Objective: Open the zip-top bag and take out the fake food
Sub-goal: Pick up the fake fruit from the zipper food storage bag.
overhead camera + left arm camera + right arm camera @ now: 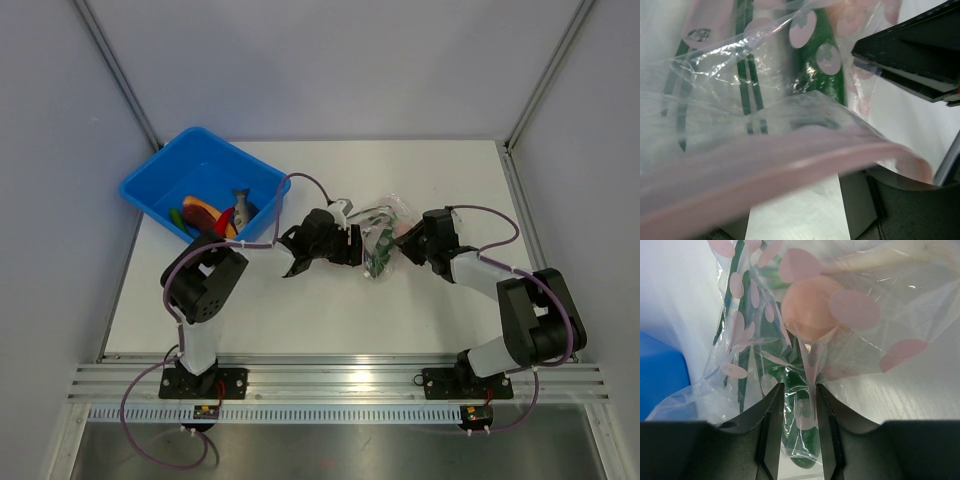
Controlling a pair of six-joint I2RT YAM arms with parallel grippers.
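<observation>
The top camera looked steeply down from high behind the near edge, taking in the whole table (300,310). The 2 wrist cameras sat very close to the bag (382,238), facing it from opposite sides; all 3 views shared it.

Right gripper (797,390): two dark fingers rise from the bottom edge, with a narrow gap between them. They are part open around a fold of the zip-top bag (865,340), which is clear, crinkled and dotted with pink ovals. Inside it, a pinkish-orange egg-like ball (810,307) sits above the fingertips. A green vegetable (801,440) shows in the gap. Blue bin (660,375) at left edge. White table (920,390) to the right.
</observation>
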